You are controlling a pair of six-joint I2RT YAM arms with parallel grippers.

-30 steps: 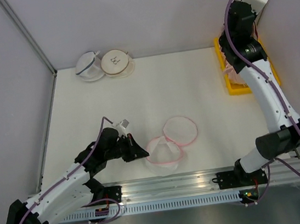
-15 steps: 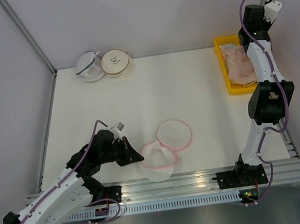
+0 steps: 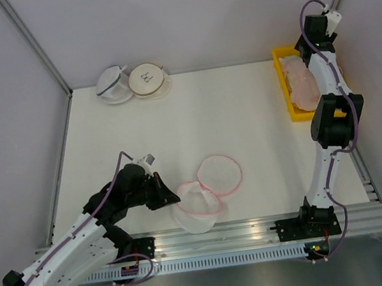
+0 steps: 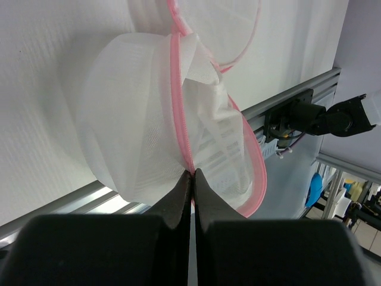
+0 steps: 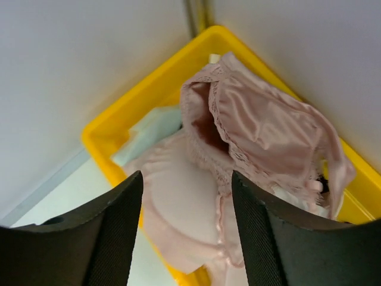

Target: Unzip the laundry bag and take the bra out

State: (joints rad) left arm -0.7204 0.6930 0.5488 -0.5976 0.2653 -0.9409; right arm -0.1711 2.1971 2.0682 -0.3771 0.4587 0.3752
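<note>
my left end effector [image 4: 191,173] pinched on laundry bag [image 4: 128,119] zipper [image 4: 176,89] | right end effector [image 5: 186,179] wide above bra [image 5: 271,128] | I'd release low, gently

No word, number or brand can be read in any of the views. The only printed mark is a small dark drawing on the flat top of the round white mesh pouch with beige rim [image 3: 149,79], seen from the top camera at the back, left of centre. It is too small to tell what it shows, and no letters can be made out in it.
</note>
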